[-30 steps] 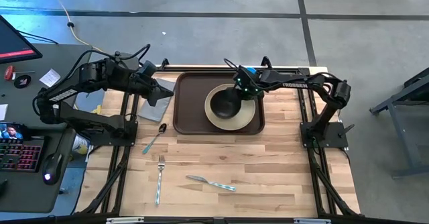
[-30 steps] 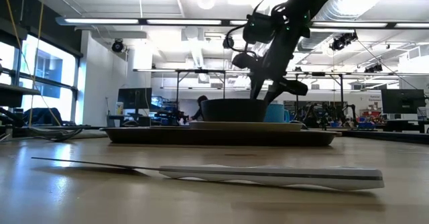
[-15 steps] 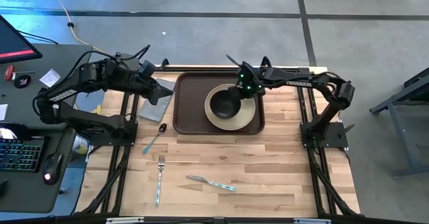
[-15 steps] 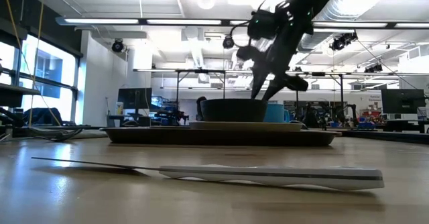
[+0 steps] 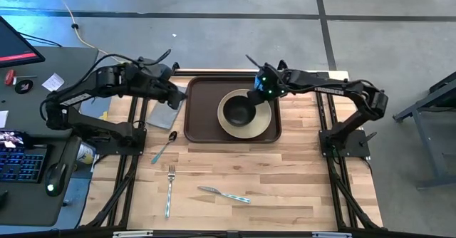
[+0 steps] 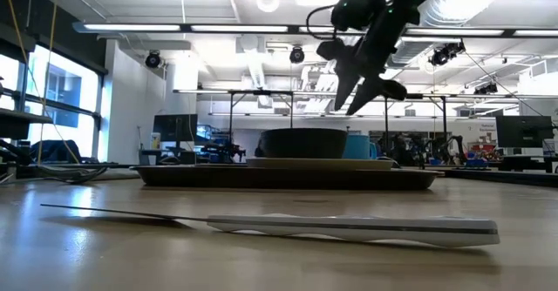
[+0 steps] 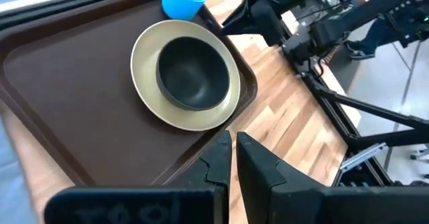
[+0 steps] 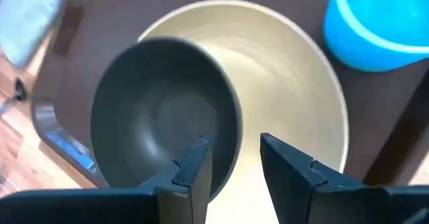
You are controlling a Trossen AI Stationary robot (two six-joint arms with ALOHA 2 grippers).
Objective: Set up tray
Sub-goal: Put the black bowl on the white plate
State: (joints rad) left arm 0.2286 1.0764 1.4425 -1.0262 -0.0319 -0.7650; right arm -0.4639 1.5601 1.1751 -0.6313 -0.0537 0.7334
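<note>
Tray (image 5: 201, 110): dark brown, rectangular, rounded corners, raised rim. Lies flat on the wooden table (image 5: 285, 174), in its far half, long side across.

Plate (image 5: 265, 121): round, beige. Sits inside the tray, toward its 3 o'clock end.

Bowl (image 5: 239, 110): dark, round, upright. Rests on the plate, offset toward 9 o'clock on it.

Cup (image 8: 379, 24): bright blue, open mouth up. Stands just beyond the plate at about its 1 o'clock; in the high view it is mostly hidden under the right arm.

Napkin (image 5: 165, 115): grey, rectangular. Lies just off the tray's 9 o'clock edge, partly under the left arm.

Spoon (image 5: 164, 147): dark bowl end, pale handle. On the table at 7 o'clock from the tray.

Fork (image 5: 170, 189): on the near table, handle pointing to 6 o'clock.

Knife (image 5: 224, 194): near-centre table, to 3 o'clock of the fork, well apart from the tray.

Right gripper (image 8: 231, 158): raised above the bowl's far rim, fingers parted, empty; clear of the bowl in the low view.

Left gripper (image 7: 232, 158): above the tray's 9 o'clock edge, fingers nearly together with only a thin slit between them; apparently nothing in them, though the tips are poorly seen.
</note>
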